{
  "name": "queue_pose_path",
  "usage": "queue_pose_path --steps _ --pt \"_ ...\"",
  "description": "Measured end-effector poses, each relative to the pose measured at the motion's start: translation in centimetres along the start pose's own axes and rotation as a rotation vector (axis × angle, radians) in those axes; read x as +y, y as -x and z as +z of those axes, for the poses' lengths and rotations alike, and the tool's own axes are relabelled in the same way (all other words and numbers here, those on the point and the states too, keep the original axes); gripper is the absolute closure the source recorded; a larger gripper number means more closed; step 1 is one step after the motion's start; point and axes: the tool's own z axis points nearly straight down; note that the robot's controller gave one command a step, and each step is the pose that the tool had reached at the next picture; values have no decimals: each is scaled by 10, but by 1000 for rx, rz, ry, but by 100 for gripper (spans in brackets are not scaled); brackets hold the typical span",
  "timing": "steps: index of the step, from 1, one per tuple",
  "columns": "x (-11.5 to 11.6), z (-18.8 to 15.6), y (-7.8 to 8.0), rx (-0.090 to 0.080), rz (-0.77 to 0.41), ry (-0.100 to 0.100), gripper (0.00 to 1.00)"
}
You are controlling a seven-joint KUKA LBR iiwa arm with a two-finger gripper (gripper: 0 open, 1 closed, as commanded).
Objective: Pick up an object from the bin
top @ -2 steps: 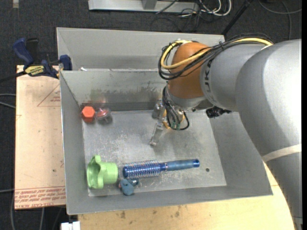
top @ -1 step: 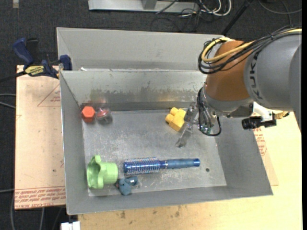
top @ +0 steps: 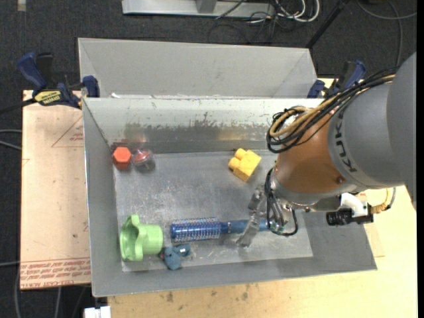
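Note:
My gripper (top: 252,218) is low in the bin's front right part, open. One finger (top: 256,203) stands behind the handle of a blue brush (top: 199,230), the other (top: 246,236) in front of it. The brush lies along the bin's front, bristle end to the left, handle end under the gripper. The jaws stand apart from the handle. A yellow block (top: 244,163) lies behind the gripper, a little to its left.
A green cup-shaped piece (top: 140,238) lies in the front left corner, with a small grey-blue piece (top: 173,258) beside it. An orange hexagonal piece (top: 121,157) and a small clear pinkish thing (top: 142,159) sit at the back left. The arm's orange cover hangs over the bin's right side.

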Motion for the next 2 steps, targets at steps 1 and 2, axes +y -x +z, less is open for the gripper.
queue_pose_path --steps 1,2 --pt "27 21 -12 -7 13 5 0" --pt "26 19 -10 -9 16 5 100"
